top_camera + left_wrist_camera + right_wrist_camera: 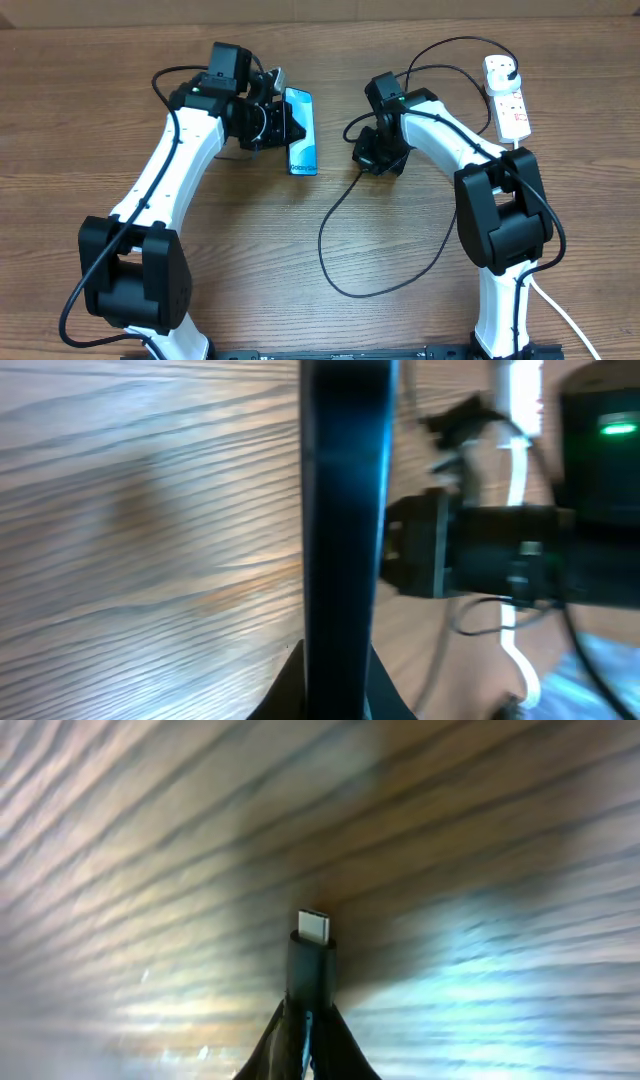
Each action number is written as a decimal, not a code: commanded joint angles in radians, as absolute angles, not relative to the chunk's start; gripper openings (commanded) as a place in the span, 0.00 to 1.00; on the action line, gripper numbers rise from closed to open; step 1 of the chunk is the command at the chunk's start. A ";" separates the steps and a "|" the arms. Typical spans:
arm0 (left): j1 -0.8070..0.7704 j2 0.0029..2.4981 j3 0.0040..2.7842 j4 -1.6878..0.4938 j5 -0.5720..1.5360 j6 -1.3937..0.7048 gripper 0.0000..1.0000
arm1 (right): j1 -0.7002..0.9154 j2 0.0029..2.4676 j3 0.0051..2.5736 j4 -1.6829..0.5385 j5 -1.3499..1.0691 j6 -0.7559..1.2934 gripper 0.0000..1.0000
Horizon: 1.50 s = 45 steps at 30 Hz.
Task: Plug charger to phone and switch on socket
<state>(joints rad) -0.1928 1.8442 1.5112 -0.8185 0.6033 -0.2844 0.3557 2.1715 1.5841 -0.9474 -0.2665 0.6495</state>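
Note:
The phone with its blue screen is held tilted above the table in the left gripper, which is shut on it. In the left wrist view the phone is a dark vertical slab between the fingers. The right gripper is shut on the charger's connector, a short way right of the phone. In the right wrist view the connector points up from the fingers, metal tip bare. The black cable loops over the table to a plug in the white socket strip.
The strip lies at the far right of the wooden table, its thick white cord running down past the right arm's base. The right arm's wrist shows beyond the phone in the left wrist view.

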 commanded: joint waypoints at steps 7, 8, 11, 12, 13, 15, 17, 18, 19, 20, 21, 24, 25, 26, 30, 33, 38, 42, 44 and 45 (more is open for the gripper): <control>-0.031 1.845 1.512 -0.696 1.122 -0.381 0.04 | 0.338 1.934 1.584 -1.015 -0.556 0.391 0.04; -0.016 1.845 1.512 -0.685 1.152 -0.403 0.04 | 0.338 1.917 1.584 -1.024 -0.567 0.381 0.04; 0.028 1.845 1.512 -0.653 1.248 -0.453 0.04 | 0.340 1.874 1.584 -1.041 -0.668 0.288 0.04; 0.039 1.845 1.512 -0.646 1.277 -0.465 0.04 | 0.341 1.864 1.584 -1.044 -0.720 0.246 0.04; 0.049 1.845 1.512 -0.638 1.305 -0.479 0.04 | 0.341 1.858 1.584 -1.048 -0.771 0.211 0.04; 0.063 1.845 1.512 -0.624 1.358 -0.488 0.04 | 0.341 1.853 1.584 -1.056 -0.865 0.161 0.04; 0.072 1.845 1.512 -0.611 1.397 -0.505 0.04 | 0.341 1.853 1.584 -1.066 -0.964 0.118 0.04; 0.074 1.845 1.512 -0.606 1.413 -0.518 0.04 | 0.341 1.853 1.584 -1.073 -1.013 0.092 0.04; 0.075 1.845 1.512 -0.595 1.426 -0.536 0.04 | 0.343 1.853 1.584 -1.083 -1.063 0.064 0.04; 0.074 1.845 1.512 -0.586 1.436 -0.547 0.04 | 0.346 1.853 1.584 -1.094 -1.109 0.037 0.04; 0.074 1.845 1.512 -0.573 1.446 -0.561 0.04 | 0.348 1.853 1.584 -1.105 -1.142 0.015 0.04; 0.075 1.845 1.512 -0.535 1.476 -0.590 0.04 | 0.358 1.853 1.584 -1.134 -1.185 -0.009 0.04; 0.075 1.845 1.512 -0.532 1.476 -0.592 0.04 | 0.363 1.853 1.584 -1.140 -1.184 -0.009 0.04; 0.075 1.845 1.512 -0.530 1.476 -0.592 0.04 | 0.368 1.853 1.584 -1.141 -1.184 -0.009 0.04; 0.074 1.845 1.512 -0.530 1.466 -0.604 0.04 | 0.406 1.853 1.584 -1.139 -1.153 -0.029 0.04; 0.075 1.845 1.512 -0.530 1.461 -0.611 0.04 | 0.433 1.853 1.584 -1.140 -1.063 -0.023 0.04; 0.075 1.845 1.512 -0.529 1.415 -0.610 0.04 | 0.437 1.853 1.584 -1.100 -0.722 0.191 0.04; 0.075 1.845 1.512 -0.530 1.360 -0.610 0.04 | 0.441 1.854 1.570 -1.087 -0.435 0.311 0.04; 0.075 1.845 1.512 -0.529 1.341 -0.610 0.04 | 0.445 1.855 1.546 -1.073 -0.360 0.358 0.04; 0.075 1.845 1.512 -0.530 1.324 -0.610 0.04 | 0.445 1.855 1.508 -1.041 -0.296 0.418 0.04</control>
